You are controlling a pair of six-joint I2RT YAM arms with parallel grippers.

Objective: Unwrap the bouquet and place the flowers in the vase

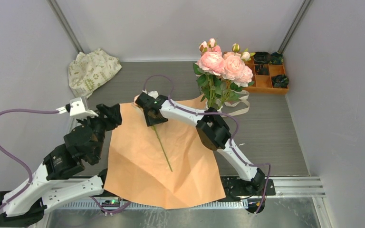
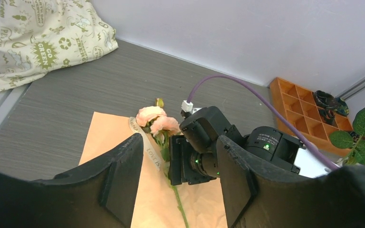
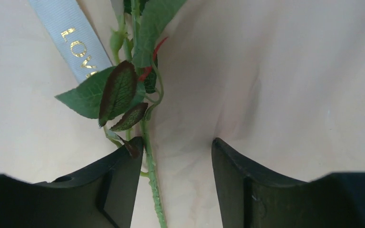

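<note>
The bouquet's paper [image 1: 180, 166] lies spread flat on the table, orange side up. One of the flowers lies on it, its pink blooms [image 2: 157, 121] at the far end and its thin green stem [image 1: 163, 151] running toward me. My right gripper [image 1: 151, 118] hovers low over that stem [image 3: 152, 185], open, with the stem just inside its left finger [image 3: 123, 175]. The cream ribbon [image 3: 76, 42] lies beside the leaves [image 3: 114, 92]. Other flowers [image 1: 223, 66] stand in the white vase [image 1: 213, 104], which the leaves mostly hide. My left gripper [image 1: 111, 116] is open at the paper's left edge, holding nothing.
An orange compartment tray [image 1: 266, 80] with dark items stands at the back right. A cream patterned cloth [image 1: 92, 71] is bunched in the back left corner. More cream ribbon [image 1: 240, 108] trails on the table by the vase. Walls close in on three sides.
</note>
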